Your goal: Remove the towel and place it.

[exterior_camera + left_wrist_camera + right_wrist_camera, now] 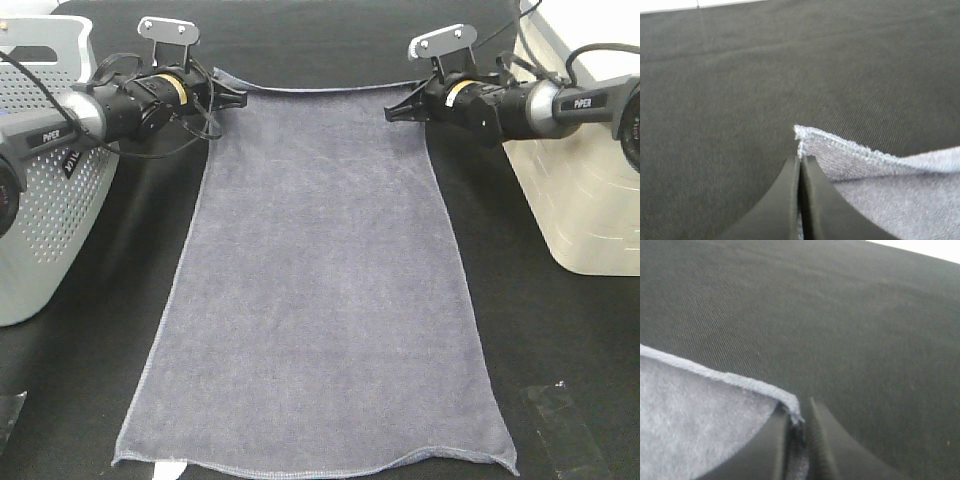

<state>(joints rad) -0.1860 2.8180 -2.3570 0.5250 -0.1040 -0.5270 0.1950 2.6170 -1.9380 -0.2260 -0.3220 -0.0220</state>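
Two black grippers meet the far corners of the large rectangular grey-lavender terry towel (320,290), which lies on the black cloth-covered table (560,340) with its far edge held up, running from centre toward 6 o'clock. At 11 o'clock the left gripper (240,98) pinches its corner, fingers (785,200) pressed tight together. At 1 o'clock the right gripper (390,112) has a narrow gap, the hem still sitting between its fingers (775,445). Beside it stands a cream plastic bin (590,190); a perforated grey basket (50,200) sits at 9 o'clock.
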